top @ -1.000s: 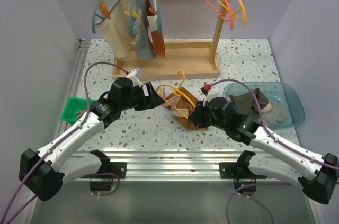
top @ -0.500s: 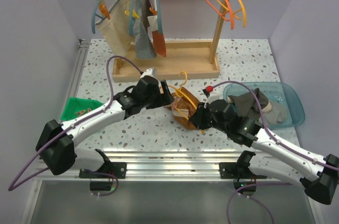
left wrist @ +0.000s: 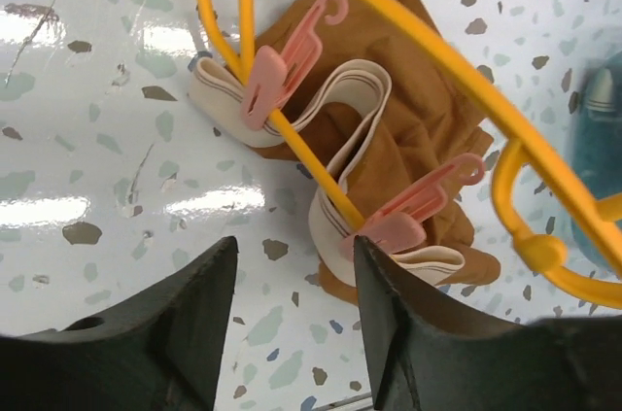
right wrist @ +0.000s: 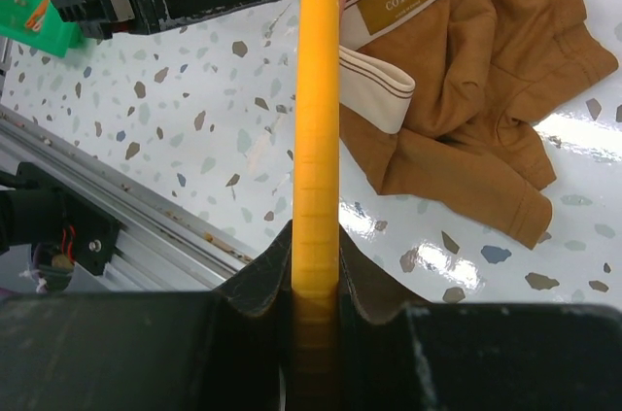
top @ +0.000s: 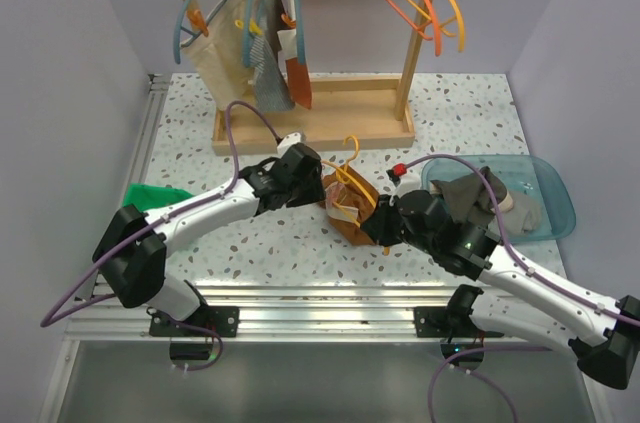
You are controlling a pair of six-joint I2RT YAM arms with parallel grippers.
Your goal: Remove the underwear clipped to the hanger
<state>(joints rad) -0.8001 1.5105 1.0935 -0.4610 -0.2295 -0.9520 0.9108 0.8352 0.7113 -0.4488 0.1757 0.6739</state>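
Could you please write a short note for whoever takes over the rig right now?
Right claw: shut on the yellow bar of the hanger.
Left claw: open and empty, hovering close to the nearer pink clip.
The underwear lies crumpled on the table, its waistband held to the hanger by that clip and the farther pink clip.
Done: hanger gripped, down at the table.
Left: release both clips and pull the underwear free.
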